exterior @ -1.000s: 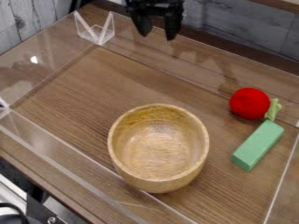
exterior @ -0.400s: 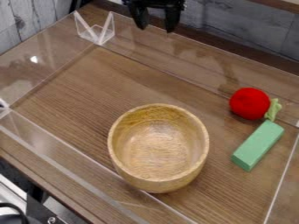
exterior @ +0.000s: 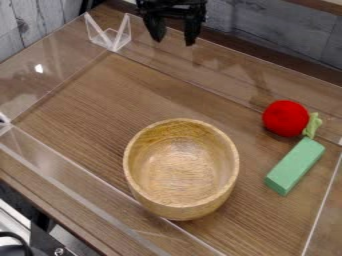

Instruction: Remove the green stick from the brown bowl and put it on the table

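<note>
One green stick (exterior: pixel 295 166) lies flat on the surface (exterior: pixel 94 110), its long axis from 1 to 7 o'clock, right of the one brown bowl (exterior: pixel 182 167). One red ball (exterior: pixel 283 117) sits at its 12 o'clock. The hand (exterior: pixel 174 33) hangs released, grasping nothing.

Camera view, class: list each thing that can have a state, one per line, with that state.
brown bowl: upright, empty.
green stick: lying flat on the table, outside the bowl.
red ball: resting on the table beside the stick.
gripper: fingers open, holding nothing, at the far edge.
</note>
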Motion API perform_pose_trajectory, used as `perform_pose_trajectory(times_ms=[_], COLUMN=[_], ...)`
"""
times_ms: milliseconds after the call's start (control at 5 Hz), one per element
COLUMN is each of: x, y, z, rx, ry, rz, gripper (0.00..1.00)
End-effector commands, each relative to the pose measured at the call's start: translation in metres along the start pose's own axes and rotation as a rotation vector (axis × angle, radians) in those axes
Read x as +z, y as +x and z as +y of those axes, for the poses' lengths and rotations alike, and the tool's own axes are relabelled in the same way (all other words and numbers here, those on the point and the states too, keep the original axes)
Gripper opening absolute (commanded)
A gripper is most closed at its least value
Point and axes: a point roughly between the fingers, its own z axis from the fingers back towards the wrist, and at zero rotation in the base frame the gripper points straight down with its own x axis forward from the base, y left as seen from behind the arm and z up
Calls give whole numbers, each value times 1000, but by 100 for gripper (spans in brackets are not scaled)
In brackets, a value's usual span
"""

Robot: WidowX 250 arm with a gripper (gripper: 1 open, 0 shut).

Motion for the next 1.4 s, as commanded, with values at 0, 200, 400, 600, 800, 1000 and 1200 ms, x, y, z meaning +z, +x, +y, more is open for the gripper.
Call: perform_pose_trajectory(times_ms=[0, 200, 400, 600, 800, 1000, 1200], x=[21, 28, 41, 48, 45, 39, 36], y=[9, 11, 16, 19, 18, 16, 14], z=[-10, -8, -4, -4, -5, -6, -15], rx=[-3, 6, 11, -56, -128, -194, -211], ry=[0, -13, -26, -49, -62, -72, -73], rz=[-76, -86, -98, -98, -89, -74, -61], gripper=[100, 100, 100, 100, 100, 100, 100])
